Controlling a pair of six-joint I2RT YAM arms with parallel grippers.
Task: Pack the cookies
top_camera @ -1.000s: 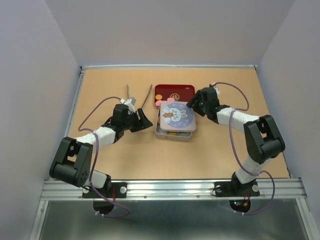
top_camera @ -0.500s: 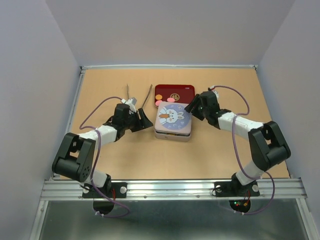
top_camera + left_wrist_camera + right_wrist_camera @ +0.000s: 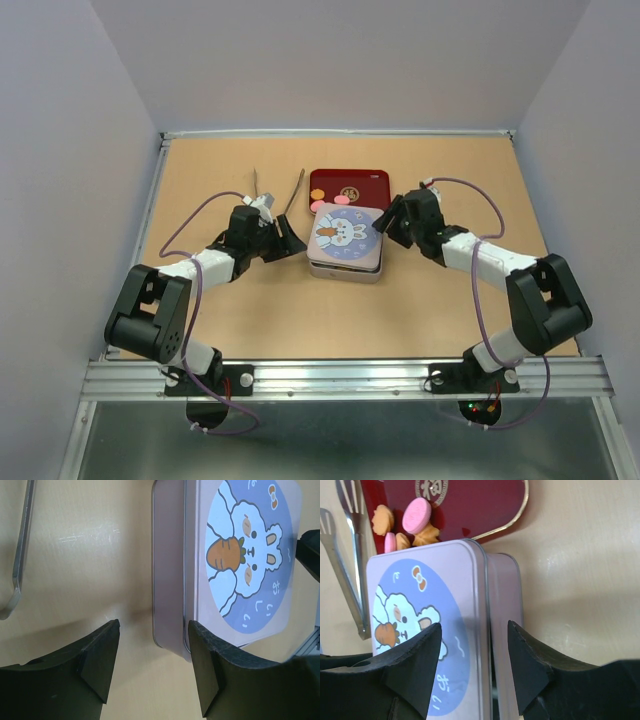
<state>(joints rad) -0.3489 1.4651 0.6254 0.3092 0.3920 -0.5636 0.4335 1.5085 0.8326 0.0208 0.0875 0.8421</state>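
A silver square tin (image 3: 345,262) stands mid-table with a rabbit-picture lid (image 3: 345,236) ajar on top, hiding its inside. Behind it, a few pink and orange cookies (image 3: 330,204) lie on the dark red tray (image 3: 350,184). In the right wrist view the cookies (image 3: 405,525) show beyond the lid (image 3: 420,630). My right gripper (image 3: 472,655) is open, with its jaws either side of the lid's right edge. It is at the tin's right side in the top view (image 3: 388,222). My left gripper (image 3: 152,655) is open and empty at the tin's left side (image 3: 167,580).
Metal tongs (image 3: 275,195) lie on the table left of the tray; they show in the left wrist view (image 3: 20,555) and the right wrist view (image 3: 347,575). White walls stand round the wooden table (image 3: 250,310).
The lid, first offset to the right with cookies showing in the tin, has come down on the tin but sits ajar at the front. My right gripper has drawn back a little toward me. The left has hardly moved.
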